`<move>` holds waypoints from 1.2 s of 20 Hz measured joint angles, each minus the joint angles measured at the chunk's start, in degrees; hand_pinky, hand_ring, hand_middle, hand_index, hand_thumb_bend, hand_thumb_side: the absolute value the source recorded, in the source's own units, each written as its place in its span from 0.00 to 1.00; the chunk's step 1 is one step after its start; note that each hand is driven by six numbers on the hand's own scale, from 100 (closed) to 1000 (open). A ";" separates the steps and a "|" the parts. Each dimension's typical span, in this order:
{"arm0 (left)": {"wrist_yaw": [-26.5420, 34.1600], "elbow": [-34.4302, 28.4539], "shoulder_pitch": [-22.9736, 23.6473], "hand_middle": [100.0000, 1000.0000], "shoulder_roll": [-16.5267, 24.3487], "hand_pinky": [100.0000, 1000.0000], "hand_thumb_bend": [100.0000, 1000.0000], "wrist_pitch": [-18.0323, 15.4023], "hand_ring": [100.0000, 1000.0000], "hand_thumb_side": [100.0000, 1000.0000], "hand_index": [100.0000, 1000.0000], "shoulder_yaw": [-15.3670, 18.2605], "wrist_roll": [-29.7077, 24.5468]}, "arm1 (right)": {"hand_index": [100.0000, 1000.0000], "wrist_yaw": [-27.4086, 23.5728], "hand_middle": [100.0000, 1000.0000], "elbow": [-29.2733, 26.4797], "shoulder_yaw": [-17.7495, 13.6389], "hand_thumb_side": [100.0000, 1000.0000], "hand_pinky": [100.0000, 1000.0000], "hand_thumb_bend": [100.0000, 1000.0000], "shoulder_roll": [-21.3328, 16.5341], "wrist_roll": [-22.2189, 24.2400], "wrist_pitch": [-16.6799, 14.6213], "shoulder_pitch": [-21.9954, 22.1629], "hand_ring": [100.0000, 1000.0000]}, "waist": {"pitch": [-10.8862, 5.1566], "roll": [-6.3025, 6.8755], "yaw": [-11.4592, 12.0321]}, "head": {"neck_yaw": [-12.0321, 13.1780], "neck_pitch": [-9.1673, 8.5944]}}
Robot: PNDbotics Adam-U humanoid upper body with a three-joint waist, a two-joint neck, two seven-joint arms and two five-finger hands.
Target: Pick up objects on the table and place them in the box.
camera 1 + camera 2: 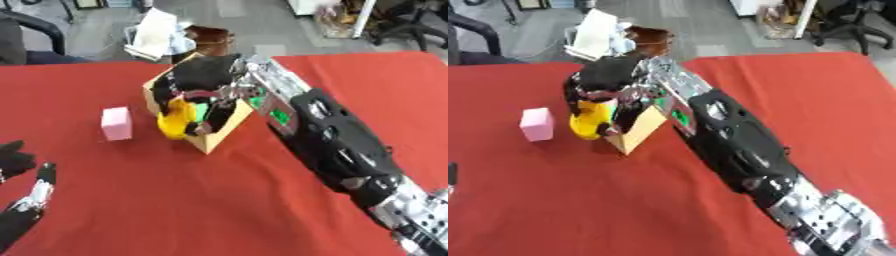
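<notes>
While right robot hand (203,82) is hovering over box (213,141), clutching yellow object (178,119), early release risking spill beside pink block (116,123); left robot hand (19,165) resting slack.

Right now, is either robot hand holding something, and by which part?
The right hand is over the box with a yellow object gripped in its fingers. The left hand holds nothing.

A red cloth (175,200) covers the bench. Past its far edge lies a grey floor (254,20), with black office chairs (407,22) at upper right and a dark chair arm (39,25) at upper left.
</notes>
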 measured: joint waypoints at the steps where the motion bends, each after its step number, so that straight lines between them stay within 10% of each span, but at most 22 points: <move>1: 0.00 0.00 0.00 0.56 0.00 0.72 0.32 -0.01 0.61 0.36 0.79 0.00 0.00 | 0.50 0.98 0.73 1.54 -1.24 0.00 0.82 0.18 -0.24 -0.89 0.94 -0.33 0.75 | 0.00 0.00 0.03 | 0.00 -0.01; 7: 0.00 0.00 0.00 0.56 -0.01 0.72 0.32 -0.03 0.61 0.36 0.79 0.00 -0.03 | 0.59 5.59 0.73 10.74 -5.93 0.00 0.82 0.18 -0.34 -5.10 3.58 -0.61 0.76 | 0.00 0.00 0.06 | 0.13 -0.02; 11: 0.00 0.01 0.00 0.56 -0.02 0.72 0.32 -0.08 0.61 0.36 0.79 0.00 -0.08 | 0.80 7.57 0.76 13.51 -6.34 0.21 0.83 0.30 -0.15 -6.06 2.88 -0.26 0.78 | 0.00 0.01 0.05 | 0.19 -0.02; 16: 0.00 0.01 0.00 0.55 -0.02 0.72 0.32 -0.10 0.61 0.36 0.79 0.00 -0.09 | 0.90 8.00 0.79 12.47 -6.29 0.35 0.85 0.39 -0.19 -6.68 1.89 -0.48 0.80 | 0.00 0.01 -0.12 | 0.21 -0.02; 24: 0.00 0.01 0.02 0.55 -0.02 0.73 0.32 -0.19 0.61 0.36 0.79 0.00 -0.19 | 0.90 3.27 0.78 6.04 -5.97 0.27 0.84 0.34 -1.42 -3.44 1.72 -4.58 0.78 | -0.02 0.00 0.16 | 0.21 -0.01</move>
